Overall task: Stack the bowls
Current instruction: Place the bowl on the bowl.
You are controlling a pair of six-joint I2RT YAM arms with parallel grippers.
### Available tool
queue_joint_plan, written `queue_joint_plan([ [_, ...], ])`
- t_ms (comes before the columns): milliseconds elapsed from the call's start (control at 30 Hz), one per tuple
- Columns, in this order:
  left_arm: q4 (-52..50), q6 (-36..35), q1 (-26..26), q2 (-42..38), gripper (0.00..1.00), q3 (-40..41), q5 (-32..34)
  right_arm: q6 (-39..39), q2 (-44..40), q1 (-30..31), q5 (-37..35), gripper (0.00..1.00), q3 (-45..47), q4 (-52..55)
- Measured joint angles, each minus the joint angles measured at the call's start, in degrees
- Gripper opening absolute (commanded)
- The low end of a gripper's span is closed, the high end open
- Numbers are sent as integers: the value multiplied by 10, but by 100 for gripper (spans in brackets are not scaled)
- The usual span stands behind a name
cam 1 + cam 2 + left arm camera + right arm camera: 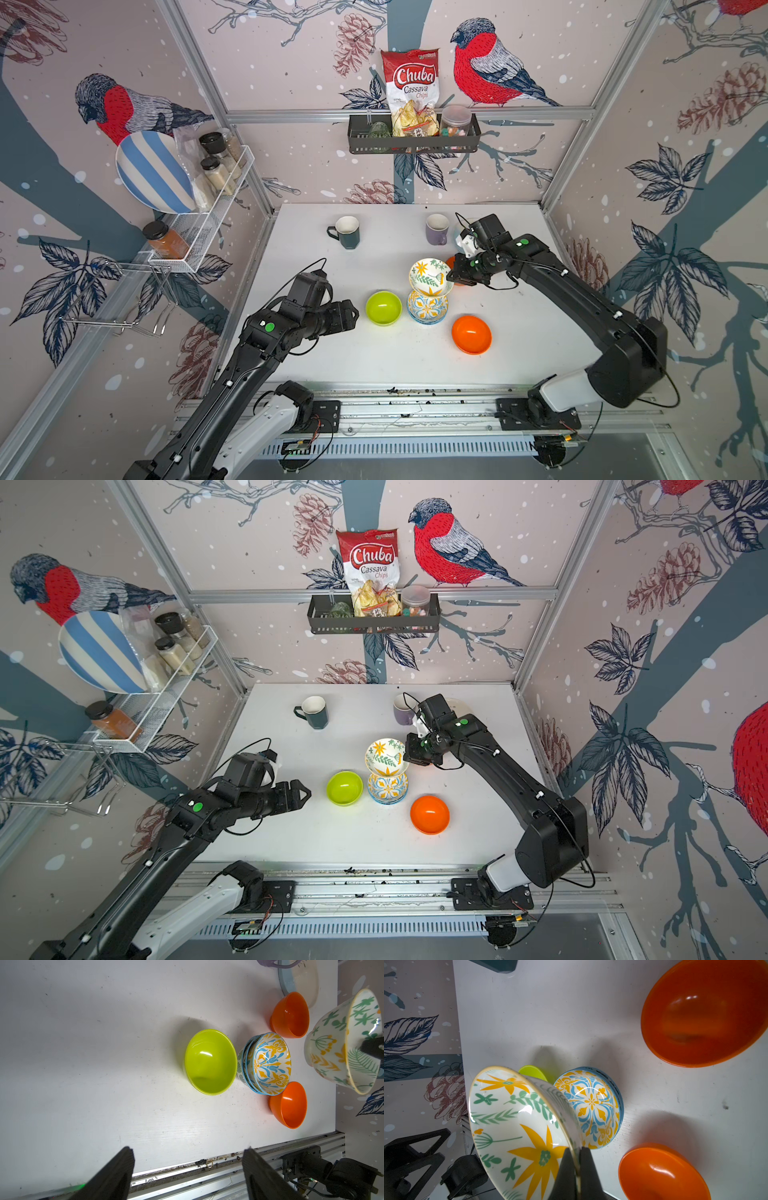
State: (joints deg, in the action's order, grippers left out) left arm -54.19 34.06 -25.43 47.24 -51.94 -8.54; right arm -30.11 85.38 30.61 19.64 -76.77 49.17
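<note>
My right gripper (576,1149) is shut on the rim of a white leaf-print bowl (430,276), holding it tilted just above a stack of bowls (428,309) whose top one is cream with a yellow-blue floral pattern (593,1105). A lime-green bowl (383,307) stands to the left of the stack, close beside it. One orange bowl (471,334) sits at the stack's front right. A second orange bowl (291,1015) lies behind it, mostly hidden by the right gripper in both top views. My left gripper (351,313) hovers open and empty, left of the green bowl.
A dark green mug (347,232) and a purple mug (437,228) stand at the back of the table. A cream-and-blue plate (299,982) lies by the purple mug. Wire racks hang on the left wall, and a metal rail (415,409) runs along the front edge.
</note>
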Motion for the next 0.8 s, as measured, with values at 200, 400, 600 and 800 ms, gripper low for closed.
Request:
queue_joint_plan([
  [200, 10, -5, 0, -2, 84, 10, -1, 3, 23, 0, -1, 0, 30, -28],
  [400, 12, -10, 0, 8, 84, 10, -4, 10, 41, 2, -1, 0, 43, -57],
  [600, 13, -10, 0, 11, 83, 14, -5, 17, 47, 2, -1, 0, 55, -68],
  [800, 17, -10, 0, 11, 83, 16, -7, 19, 50, 8, -1, 0, 63, -71],
])
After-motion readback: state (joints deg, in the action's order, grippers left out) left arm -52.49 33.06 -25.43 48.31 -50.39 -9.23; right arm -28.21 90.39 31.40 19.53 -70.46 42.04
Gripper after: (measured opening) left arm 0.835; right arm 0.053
